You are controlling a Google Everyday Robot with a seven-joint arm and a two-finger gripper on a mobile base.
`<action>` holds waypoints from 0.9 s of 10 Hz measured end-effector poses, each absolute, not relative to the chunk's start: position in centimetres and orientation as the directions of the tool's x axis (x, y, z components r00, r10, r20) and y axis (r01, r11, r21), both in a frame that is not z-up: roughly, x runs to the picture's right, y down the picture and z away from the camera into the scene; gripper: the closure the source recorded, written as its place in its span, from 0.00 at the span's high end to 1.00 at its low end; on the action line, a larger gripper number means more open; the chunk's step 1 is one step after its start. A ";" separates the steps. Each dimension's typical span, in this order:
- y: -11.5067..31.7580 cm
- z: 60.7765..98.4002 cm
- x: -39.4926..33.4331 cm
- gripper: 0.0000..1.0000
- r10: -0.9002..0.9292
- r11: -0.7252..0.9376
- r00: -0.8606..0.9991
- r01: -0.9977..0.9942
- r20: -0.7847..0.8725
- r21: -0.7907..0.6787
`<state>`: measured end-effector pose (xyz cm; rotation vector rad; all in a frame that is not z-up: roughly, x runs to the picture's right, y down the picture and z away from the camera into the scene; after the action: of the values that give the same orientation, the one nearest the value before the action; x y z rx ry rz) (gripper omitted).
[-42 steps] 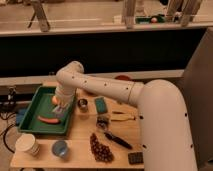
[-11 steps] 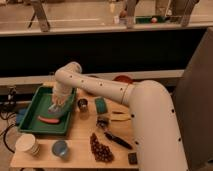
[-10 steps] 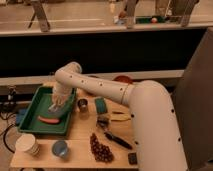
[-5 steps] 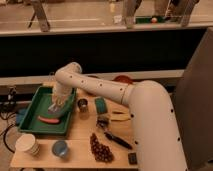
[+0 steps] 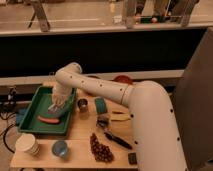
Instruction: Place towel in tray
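A green tray point(image 5: 35, 120) lies on the left of the wooden table. My gripper point(image 5: 53, 107) reaches down into the tray. An orange-red sausage-shaped object point(image 5: 48, 120) lies in the tray just in front of my gripper's fingers. My white arm point(image 5: 105, 90) stretches from the right across the table to the tray.
A small metal cup point(image 5: 82, 104) and a teal can point(image 5: 100, 105) stand right of the tray. A paper cup point(image 5: 27, 145) and a blue cup point(image 5: 60, 148) stand at the front left. Grapes point(image 5: 100, 149), a black-handled tool point(image 5: 115, 137) and a red bowl point(image 5: 123, 80) are also on the table.
Nothing has visibly changed over the last second; compared with four seconds ago the arm has shifted slightly while the gripper stays in the tray.
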<state>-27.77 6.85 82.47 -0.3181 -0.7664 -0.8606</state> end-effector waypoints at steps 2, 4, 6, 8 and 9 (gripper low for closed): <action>6.8 82.4 -27.8 0.37 -0.563 0.626 0.410 0.778 0.718 0.046; 6.8 82.2 -27.9 0.57 -0.563 0.627 0.406 0.777 0.720 0.052; 6.8 82.2 -27.8 0.76 -0.562 0.628 0.405 0.776 0.721 0.055; 6.9 82.2 -27.6 0.80 -0.565 0.627 0.399 0.777 0.723 0.061; 7.0 82.2 -27.5 0.80 -0.568 0.627 0.408 0.777 0.715 0.056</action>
<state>-27.48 6.96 82.24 -0.3064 -0.7674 -0.8645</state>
